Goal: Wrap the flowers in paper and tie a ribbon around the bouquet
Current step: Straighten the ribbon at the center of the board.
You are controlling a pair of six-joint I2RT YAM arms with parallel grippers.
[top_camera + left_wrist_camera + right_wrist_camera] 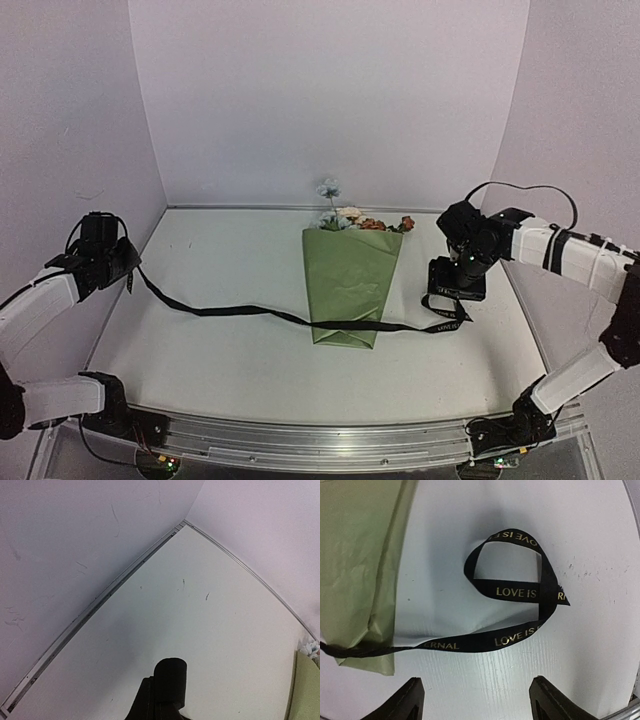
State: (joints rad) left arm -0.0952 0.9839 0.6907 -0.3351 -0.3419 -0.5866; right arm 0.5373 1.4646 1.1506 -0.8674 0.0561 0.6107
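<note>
Right wrist view: right pincer (476, 697) open, empty, poised over the ribbon (510, 640), whose looped free end lies on the worktop (600, 540). Ribbon lies across the narrow end of the bouquet (350, 285). Left pincer (125, 268) closed on the ribbon's far end, well apart. Risk: a pull from the left would likely drag the free end away or loosen the paper (360, 555).

Pale lilac walls (330, 90) on three sides, left one scuffed; white tabletop (230, 350); aluminium rail (330, 447) along near edge.
</note>
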